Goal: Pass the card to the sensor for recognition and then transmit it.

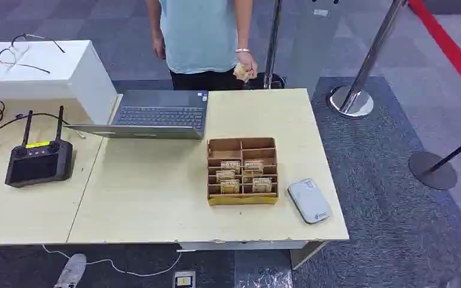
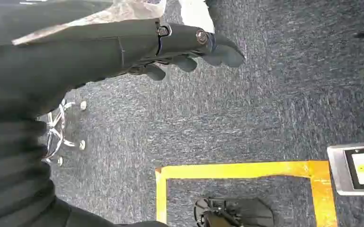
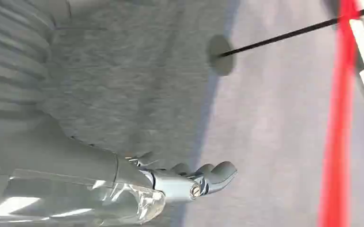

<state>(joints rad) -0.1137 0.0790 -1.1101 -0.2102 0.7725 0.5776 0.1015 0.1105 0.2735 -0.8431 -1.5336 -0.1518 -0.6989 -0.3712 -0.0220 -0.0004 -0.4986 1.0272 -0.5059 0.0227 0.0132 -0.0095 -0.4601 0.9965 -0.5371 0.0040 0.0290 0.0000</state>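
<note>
A cardboard box (image 1: 242, 146) with slotted rows stands on the right part of the wooden table and holds several cards (image 1: 240, 176). Beside it, near the table's front right corner, lies the grey-white sensor (image 1: 309, 201). A person at the table's far side holds several cards (image 1: 241, 72) in a hand. My left hand (image 2: 189, 47) hangs over dark carpet, its fingers apart and holding nothing. My right hand (image 3: 194, 182) hangs over grey carpet, likewise open and holding nothing.
An open laptop (image 1: 159, 114) sits at the table's back edge, a black remote controller (image 1: 38, 161) with antennas at the left. A white box (image 1: 42, 69) stands at back left. Chrome stanchions (image 1: 359, 90) and a red strip (image 1: 449, 48) lie to the right.
</note>
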